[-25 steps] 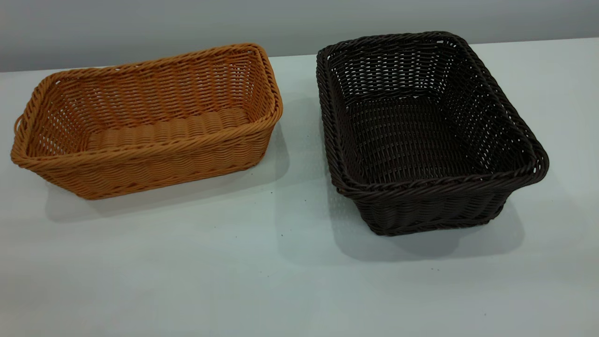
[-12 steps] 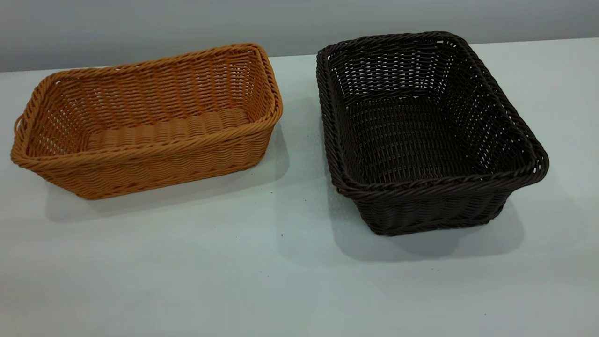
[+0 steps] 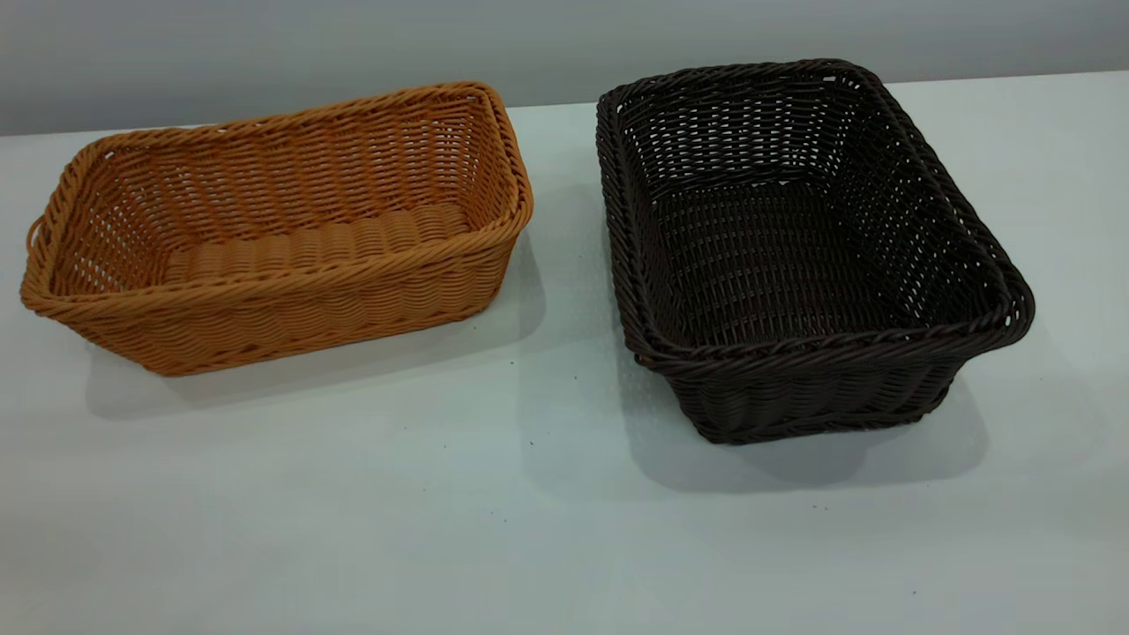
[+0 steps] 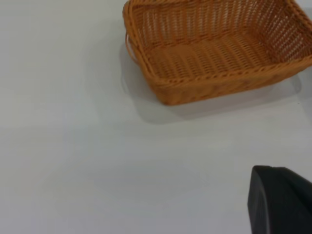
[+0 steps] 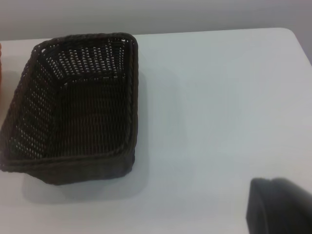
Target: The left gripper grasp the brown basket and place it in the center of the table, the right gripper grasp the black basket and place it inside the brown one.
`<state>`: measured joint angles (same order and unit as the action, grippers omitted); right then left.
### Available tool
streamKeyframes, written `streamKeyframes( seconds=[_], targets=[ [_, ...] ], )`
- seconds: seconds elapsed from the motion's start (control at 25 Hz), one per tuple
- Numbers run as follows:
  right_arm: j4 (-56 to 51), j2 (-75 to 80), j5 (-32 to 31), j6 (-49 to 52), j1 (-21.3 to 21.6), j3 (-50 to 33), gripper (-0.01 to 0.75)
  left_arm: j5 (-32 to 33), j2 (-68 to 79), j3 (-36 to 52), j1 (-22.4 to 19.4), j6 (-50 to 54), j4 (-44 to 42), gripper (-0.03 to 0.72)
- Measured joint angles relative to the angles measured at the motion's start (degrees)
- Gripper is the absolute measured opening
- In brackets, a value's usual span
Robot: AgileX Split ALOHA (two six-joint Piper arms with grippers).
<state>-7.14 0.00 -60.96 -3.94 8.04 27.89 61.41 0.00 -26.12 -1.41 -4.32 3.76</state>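
two baskets: both rectangular, woven wicker, open side up, standing side by side and apart on the worktop, a strip of bare surface between them.
brown basket (image 3: 273,229): light orange-tan wicker with a braided rope-like rim and flared sides; long side toward the exterior camera; a small loop handle shows at its outer short end; horizontal ribbed weave on the outer wall, open lattice higher up the inner walls; it stands on the left part of the worktop.
black basket (image 3: 794,256): very dark brown-black wicker with a thick braided rim that looks doubled; short end toward the exterior camera; tight weave on the floor, open lattice in the flared walls; it stands on the right part of the worktop.
worktop (image 3: 441,511): wide, smooth, plain white to pale grey, matte, with a few tiny dark specks and soft shadows under each basket.
left tool (image 4: 280,200): only a dark, smooth, rounded black edge shows in a corner of the left wrist view, above bare worktop and well apart from the brown basket; whether its fingers are apart or together cannot be told.
right tool (image 5: 280,204): the same kind of dark rounded edge in a corner of the right wrist view, above bare worktop and well apart from the black basket; its finger state cannot be told.
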Motion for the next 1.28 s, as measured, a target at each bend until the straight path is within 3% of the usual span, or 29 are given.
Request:
streamKeyframes(
  seconds=[0.08, 0.2, 0.44, 0.6, 0.76, 1.0, 1.28],
  targets=[
    [0.0, 0.0, -0.7, -0.23, 0.0, 0.47, 0.033, -0.69, 0.0, -0.44, 0.0, -1.58, 1.09, 0.015],
    [-1.73, 0.0, -3.33, -0.51, 0.0, 2.23, 0.099, -0.61, 0.48, -2.44, 0.0, -3.3, 5.39, 0.097],
    [-7.34, 4.9, -8.78, -1.89, 0.0, 6.8, 0.345, -0.94, 6.15, -6.94, 0.0, -11.35, 12.33, 0.389],
    [-14.74, 11.46, -9.02, -1.29, 0.0, 9.55, 0.485, -3.88, 11.58, -8.4, 0.0, -15.49, 11.35, 0.507],
    [-22.99, 18.7, -7.9, -4.05, 0.0, 10.08, 0.519, -8.01, 17.11, -8.66, 0.0, -21.53, 8.51, 0.531],
    [-35.33, 29.35, 1.47, -11.07, 0.0, 10.12, 0.521, -15.89, 27.42, -8.74, 1.55, -25.36, 7.6, 0.533],
    [-49.33, 40.12, 4.2, -17.83, 0.0, 10.12, 0.521, -16.71, 42.85, -11.4, 6.78, -31.63, 7.64, 0.533]
  ],
)
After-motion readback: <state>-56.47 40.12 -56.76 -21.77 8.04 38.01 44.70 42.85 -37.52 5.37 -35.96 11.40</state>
